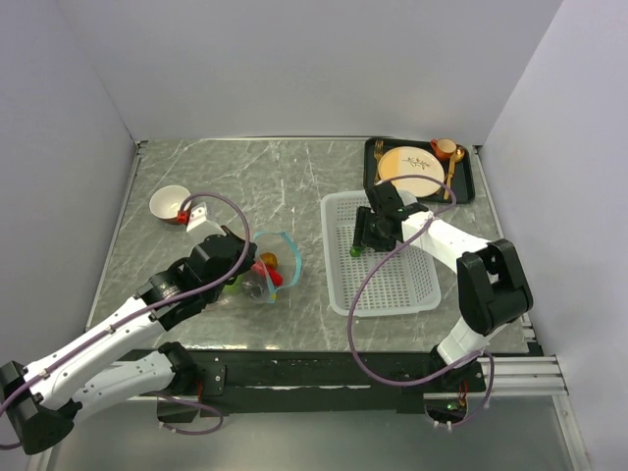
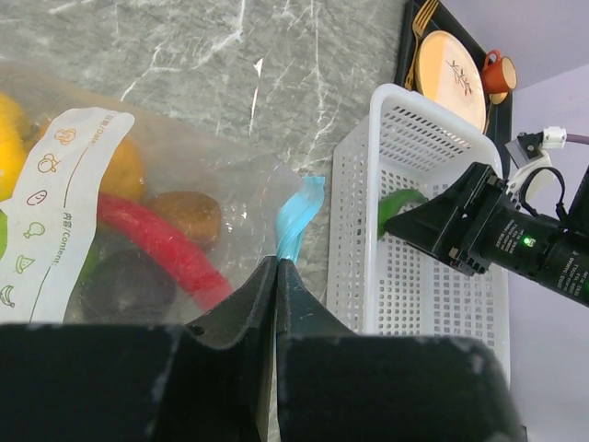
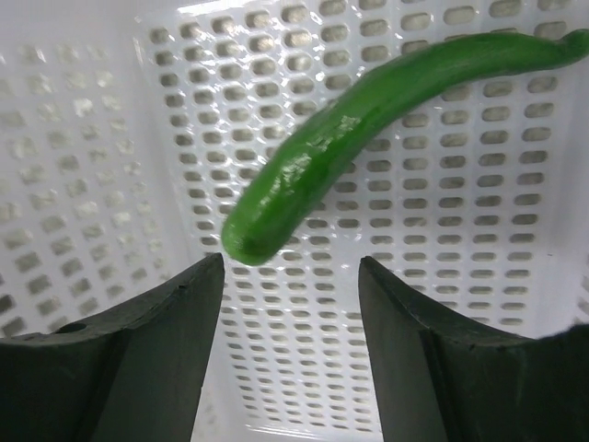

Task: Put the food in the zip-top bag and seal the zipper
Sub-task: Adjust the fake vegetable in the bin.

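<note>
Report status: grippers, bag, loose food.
Left gripper shut on zipper of part-filled bag. Right gripper open at green pepper in basket. Nothing in the way.

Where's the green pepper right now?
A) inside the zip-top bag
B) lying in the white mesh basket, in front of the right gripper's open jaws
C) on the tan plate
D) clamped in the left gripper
B: the right wrist view shows the green pepper lying on the floor of the white mesh basket, its tip just ahead of the right gripper, whose jaws stand apart with nothing between them.
</note>
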Robot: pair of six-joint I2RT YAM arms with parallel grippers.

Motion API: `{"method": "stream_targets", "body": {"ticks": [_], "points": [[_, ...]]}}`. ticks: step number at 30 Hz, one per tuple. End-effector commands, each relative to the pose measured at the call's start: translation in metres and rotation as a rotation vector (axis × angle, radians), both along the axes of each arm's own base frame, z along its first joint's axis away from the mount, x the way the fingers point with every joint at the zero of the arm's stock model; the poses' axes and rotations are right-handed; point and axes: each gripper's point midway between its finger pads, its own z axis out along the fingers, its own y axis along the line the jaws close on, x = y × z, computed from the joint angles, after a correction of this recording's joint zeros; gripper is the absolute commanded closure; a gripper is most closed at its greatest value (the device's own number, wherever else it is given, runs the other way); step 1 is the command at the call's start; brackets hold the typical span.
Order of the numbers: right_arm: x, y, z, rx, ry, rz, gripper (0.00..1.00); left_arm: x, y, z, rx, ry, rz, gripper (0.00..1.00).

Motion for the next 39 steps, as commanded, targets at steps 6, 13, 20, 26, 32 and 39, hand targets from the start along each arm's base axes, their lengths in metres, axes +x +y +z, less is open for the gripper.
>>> {"method": "stream_targets", "body": {"ticks": [6, 13, 20, 26, 32, 39], "points": [[0.014, 0.019, 0.012, 0.161, -0.073, -0.161, 0.29, 0.002, 0.002, 0.02, -0.029, -0.048, 0.006, 0.91], [0.014, 0.02, -0.007, 0.148, -0.05, -0.178, 0.31, 0.004, -0.002, 0.018, -0.025, -0.039, -0.001, 0.92], [0.013, 0.016, -0.015, 0.102, -0.031, -0.145, 0.38, 0.004, -0.002, 0.016, -0.019, -0.038, -0.001, 0.92], [0.009, 0.01, -0.011, 0.052, -0.043, -0.077, 0.55, 0.004, 0.0, 0.014, -0.02, -0.036, 0.007, 0.91], [0.001, 0.006, -0.002, 0.004, -0.032, 0.042, 0.65, 0.003, 0.001, 0.015, -0.021, -0.037, 0.007, 0.91], [-0.035, 0.015, 0.002, 0.027, 0.076, 0.285, 0.68, 0.001, 0.005, 0.015, -0.027, -0.042, 0.014, 0.91]]}}
